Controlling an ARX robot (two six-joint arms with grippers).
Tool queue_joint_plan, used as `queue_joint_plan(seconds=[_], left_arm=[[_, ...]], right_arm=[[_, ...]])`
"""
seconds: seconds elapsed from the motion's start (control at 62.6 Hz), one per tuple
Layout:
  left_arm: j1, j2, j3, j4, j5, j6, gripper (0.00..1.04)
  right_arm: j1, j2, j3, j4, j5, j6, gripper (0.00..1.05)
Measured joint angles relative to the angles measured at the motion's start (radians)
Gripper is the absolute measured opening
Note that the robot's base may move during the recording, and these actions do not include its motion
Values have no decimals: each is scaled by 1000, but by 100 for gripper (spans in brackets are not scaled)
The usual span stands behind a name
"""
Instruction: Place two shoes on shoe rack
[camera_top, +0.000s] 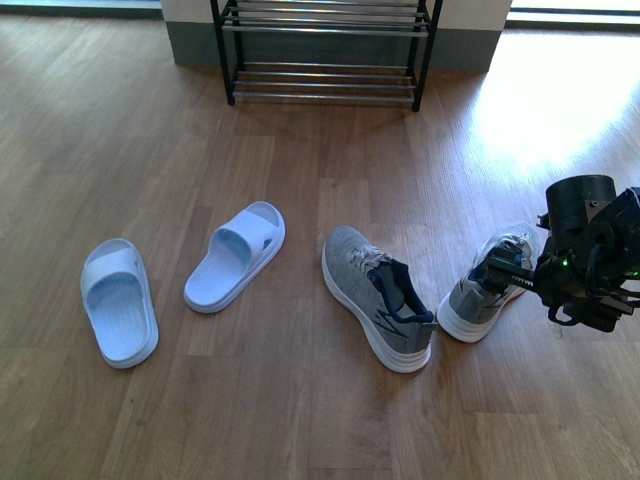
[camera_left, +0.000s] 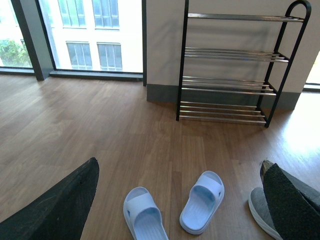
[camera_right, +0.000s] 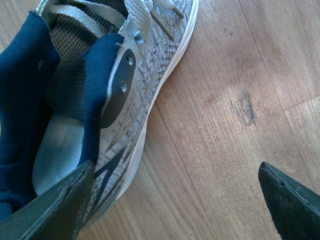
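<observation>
With the right gripper spread wide and empty over the grey sneaker at 4 o'clock, lower astride the navy heel collar, one finger inside, then close firmly. Save the left gripper, likewise wide and empty, for the other sneaker at 5 o'clock. Then carry to the rack at 12 o'clock.

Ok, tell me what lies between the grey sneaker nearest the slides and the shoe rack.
Nothing: in the front view only bare wooden floor separates that sneaker from the shoe rack.
</observation>
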Motion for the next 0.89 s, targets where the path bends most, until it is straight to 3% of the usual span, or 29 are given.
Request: queue_joint_plan(seconds=[0.128, 0.415, 0.895], left_arm=[[0, 0, 0, 0, 0, 0, 95], [0, 0, 0, 0, 0, 0, 95], [0, 0, 0, 0, 0, 0, 95]], right_arm=[[0, 45, 79, -45, 1, 42, 96], [27, 17, 58, -5, -65, 108, 96], [45, -20, 100, -71, -90, 114, 96]])
